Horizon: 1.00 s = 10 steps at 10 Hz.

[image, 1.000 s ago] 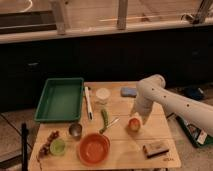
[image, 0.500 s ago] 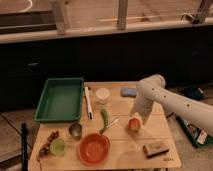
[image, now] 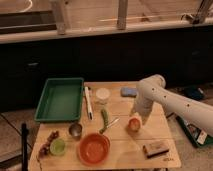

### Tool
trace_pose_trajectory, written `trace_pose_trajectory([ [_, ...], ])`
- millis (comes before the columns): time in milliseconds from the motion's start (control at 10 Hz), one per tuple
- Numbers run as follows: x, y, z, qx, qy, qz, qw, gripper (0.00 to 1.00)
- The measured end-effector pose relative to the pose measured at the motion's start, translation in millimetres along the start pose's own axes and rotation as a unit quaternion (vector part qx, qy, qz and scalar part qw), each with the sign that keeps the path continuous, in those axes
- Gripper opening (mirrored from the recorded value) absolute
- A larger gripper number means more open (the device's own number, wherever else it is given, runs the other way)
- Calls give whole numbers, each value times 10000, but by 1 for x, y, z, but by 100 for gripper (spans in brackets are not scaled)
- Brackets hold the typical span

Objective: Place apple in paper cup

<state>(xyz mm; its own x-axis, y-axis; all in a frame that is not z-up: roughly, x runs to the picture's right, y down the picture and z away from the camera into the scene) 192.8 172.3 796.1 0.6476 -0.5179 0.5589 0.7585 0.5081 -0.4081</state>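
The apple (image: 133, 124), small and orange-red with a yellowish patch, lies on the wooden table (image: 120, 155) right of centre. The gripper (image: 137, 118) hangs at the end of the white arm, right over the apple and touching or nearly touching it. The paper cup (image: 102, 95), white and pale, stands upright at the back middle of the table, well to the left of the apple and gripper.
A green tray (image: 60, 98) sits at the back left. A white stick (image: 89, 102), green pepper (image: 105, 119), metal cup (image: 75, 131), green cup (image: 57, 146), orange bowl (image: 94, 148), grapes (image: 48, 140), blue sponge (image: 128, 92) and brown bar (image: 156, 148) share the table.
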Motion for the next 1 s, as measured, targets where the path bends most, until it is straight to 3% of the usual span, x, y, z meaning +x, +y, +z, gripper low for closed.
trace_pose_trajectory([
  [600, -2, -1, 0, 10, -33, 74, 10000, 57],
  [1000, -7, 0, 7, -27, 37, 62, 10000, 80],
])
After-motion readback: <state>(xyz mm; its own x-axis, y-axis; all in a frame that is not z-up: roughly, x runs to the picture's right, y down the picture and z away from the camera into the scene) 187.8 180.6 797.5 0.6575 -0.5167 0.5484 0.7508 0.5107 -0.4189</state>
